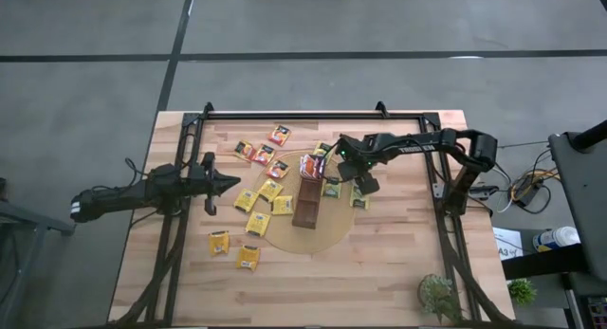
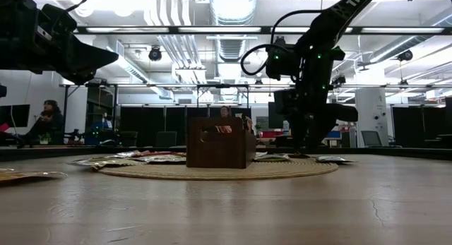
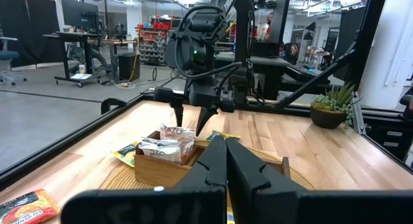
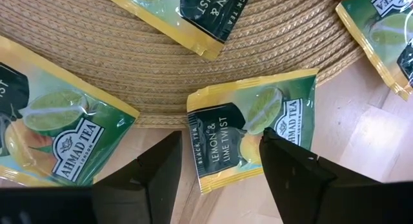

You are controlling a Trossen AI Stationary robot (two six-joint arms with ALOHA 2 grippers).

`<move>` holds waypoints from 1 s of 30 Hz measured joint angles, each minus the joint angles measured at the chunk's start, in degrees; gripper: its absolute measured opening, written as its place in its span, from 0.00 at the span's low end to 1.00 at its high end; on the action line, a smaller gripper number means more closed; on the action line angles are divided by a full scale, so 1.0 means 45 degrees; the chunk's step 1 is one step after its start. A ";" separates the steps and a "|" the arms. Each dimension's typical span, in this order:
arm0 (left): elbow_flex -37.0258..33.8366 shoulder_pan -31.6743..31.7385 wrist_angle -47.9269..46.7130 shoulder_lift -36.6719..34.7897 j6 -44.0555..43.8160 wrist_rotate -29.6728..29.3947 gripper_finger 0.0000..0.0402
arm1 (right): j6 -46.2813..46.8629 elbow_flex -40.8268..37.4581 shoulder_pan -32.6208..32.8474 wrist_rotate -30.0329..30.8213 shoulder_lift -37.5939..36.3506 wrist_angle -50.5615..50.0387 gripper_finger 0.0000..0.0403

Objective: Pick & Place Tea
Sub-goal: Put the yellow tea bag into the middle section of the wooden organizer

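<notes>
My right gripper hovers, fingers spread, over a green sachet straddling the mat's edge, crowded by neighbouring sachets. Left gripper, fingers closed, waits near the desk's left edge.

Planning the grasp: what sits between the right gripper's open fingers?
Right wrist view: a green-and-yellow paper tea sachet lies between the open right gripper, half on the woven tan mat.

You find the tray at frame centre in the high view, standing on the woven disc. Sachets lie scattered left of the tray; more sachets lie right. A plant occupies the lower right.
</notes>
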 joint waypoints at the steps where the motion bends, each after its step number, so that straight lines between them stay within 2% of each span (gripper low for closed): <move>1: 0.0002 -0.0002 0.0000 0.0002 0.0000 0.0000 0.00 | 0.0000 -0.0005 0.0000 0.0000 0.0000 0.0005 0.50; 12: 0.0000 -0.0002 -0.0002 0.0002 0.0000 0.0000 0.00 | -0.0189 -0.0443 0.0000 -0.0010 0.0000 0.0535 0.50; 15: 0.0004 -0.0004 0.0000 0.0000 0.0000 0.0000 0.00 | -0.0189 -0.0577 -0.0005 -0.0010 0.0000 0.0690 0.48; 21: 0.0004 -0.0005 0.0000 0.0005 0.0000 0.0000 0.00 | -0.0195 -0.0636 -0.0024 -0.0093 0.0437 0.0781 0.30; 26: 0.0000 0.0000 0.0000 0.0004 0.0000 0.0000 0.00 | -0.0233 -0.0622 -0.0015 -0.0193 0.0640 0.0658 0.08; 30: 0.0000 -0.0002 0.0000 0.0000 0.0000 0.0000 0.00 | -0.0133 -0.0579 -0.0015 0.0135 0.0631 0.0767 0.03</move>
